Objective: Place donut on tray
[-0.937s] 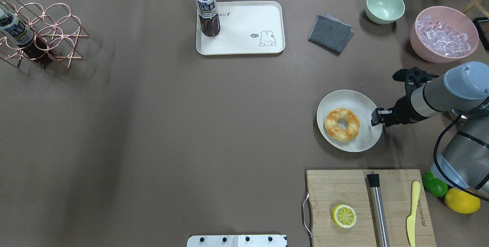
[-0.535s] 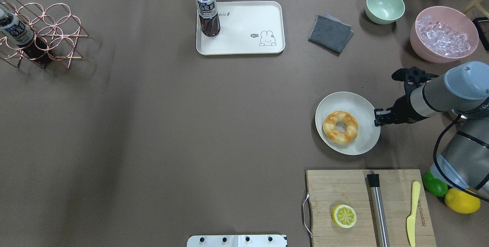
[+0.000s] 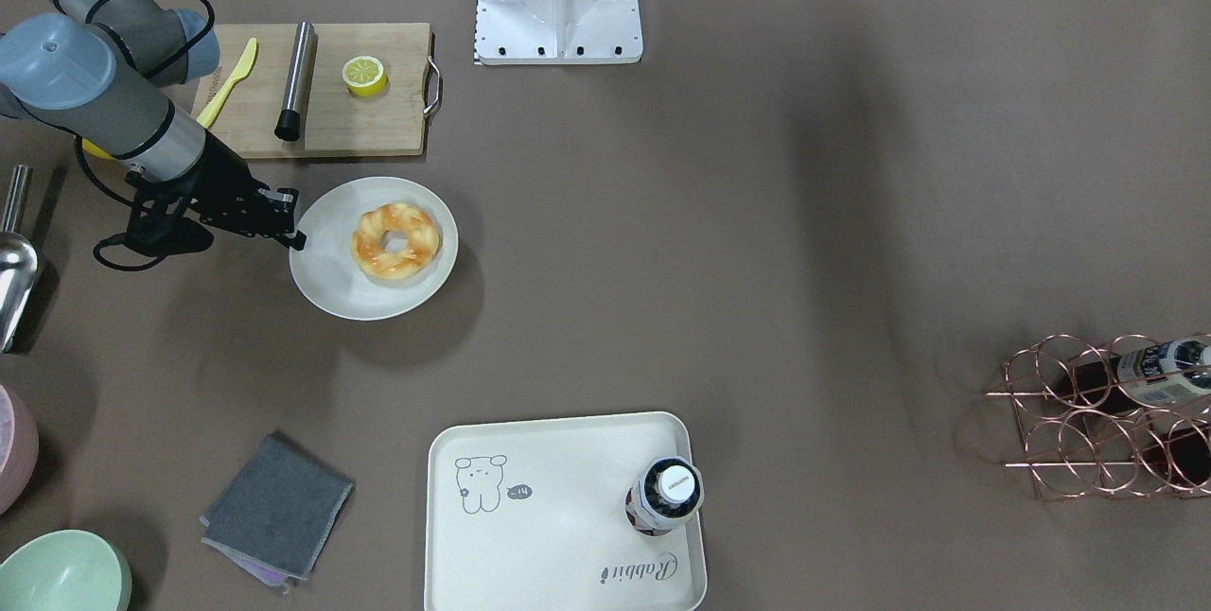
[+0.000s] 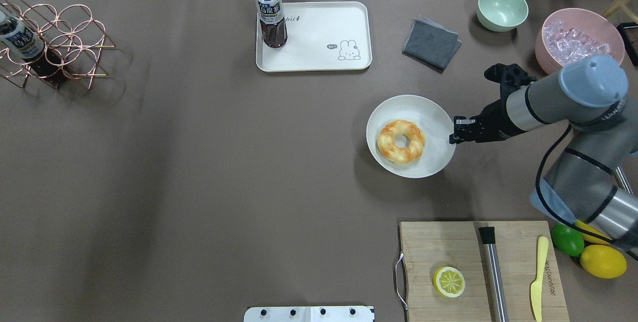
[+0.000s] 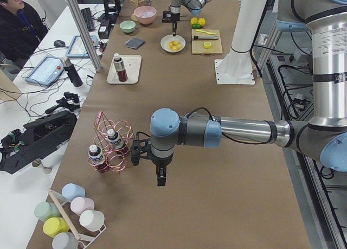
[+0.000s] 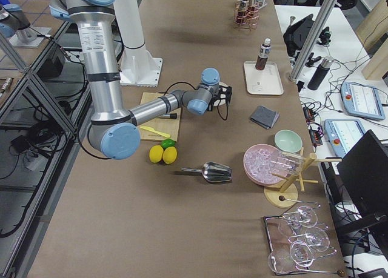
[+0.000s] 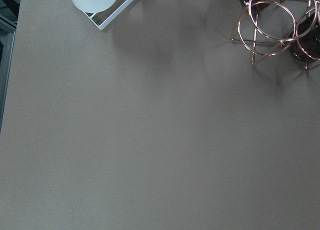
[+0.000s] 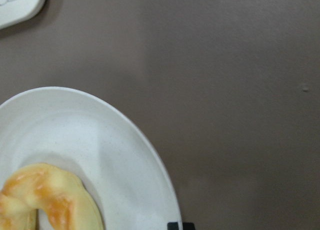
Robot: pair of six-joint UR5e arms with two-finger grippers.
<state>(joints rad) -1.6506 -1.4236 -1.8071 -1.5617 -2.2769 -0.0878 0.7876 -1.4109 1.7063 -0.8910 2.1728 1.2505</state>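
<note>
Now the donut (image 4: 401,141) lies in the middle of a round white plate (image 4: 433,112). It is well apart from the tray (image 4: 319,38), with bare desk (image 4: 199,162) between them. One dark bottle (image 4: 270,13) stands upright at the middle of one end of the tray. A small drawing (image 4: 349,51) is at the tray's other end. A pink bowl (image 4: 543,58) near the desk's edge holds ice (image 4: 573,38), and a green bowl (image 4: 502,8) sits near it. A wire rack (image 4: 75,28) far off on the other side holds two small bottles (image 5: 111,138).

The right gripper (image 4: 454,131) is at the plate's rim, on the side away from the rack. It is pinched tight on that rim and stays apart from the donut. The left gripper (image 5: 161,183) hangs over bare desk just beside the rack and points down. I cannot tell if it is open or closed.

A grey cloth (image 4: 431,43) lies between the tray and the green bowl. A wooden board (image 4: 438,247) carries a half lemon (image 4: 449,281), a steel tube (image 4: 493,272) and a yellow knife (image 4: 538,282). A lime (image 4: 567,240) and two lemons (image 4: 603,261) lie just beside the board.
</note>
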